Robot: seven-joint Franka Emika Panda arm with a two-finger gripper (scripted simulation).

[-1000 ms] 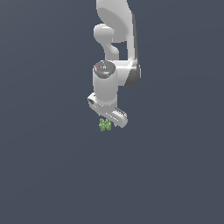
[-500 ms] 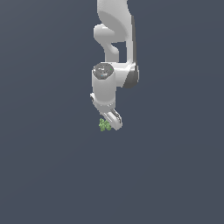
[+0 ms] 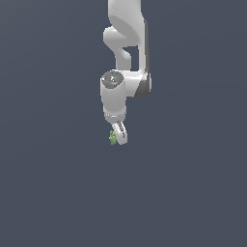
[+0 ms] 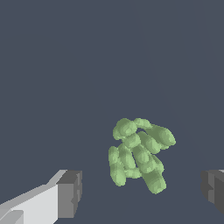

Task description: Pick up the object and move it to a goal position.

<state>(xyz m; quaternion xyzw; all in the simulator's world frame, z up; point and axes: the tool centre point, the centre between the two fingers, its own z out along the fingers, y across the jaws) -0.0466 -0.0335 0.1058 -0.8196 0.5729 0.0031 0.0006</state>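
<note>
The object [image 3: 112, 138] is a tiny bright green lumpy thing on the dark grey floor, just at the tip of my white gripper [image 3: 119, 137] in the exterior view. The arm hangs straight down over it. In the wrist view the object [image 4: 138, 155] lies between my two dark finger pads, one pad [image 4: 70, 193] on one side and the other at the frame's edge. There is a clear gap between each pad and the object. The gripper [image 4: 142, 192] is open and touches nothing.
The floor [image 3: 58, 193] is a plain dark grey surface on all sides. No other objects, walls or goal marker show in either view.
The wrist has turned about its vertical axis, so the gripper now shows edge-on in the exterior view. The green object has stayed where it was.
</note>
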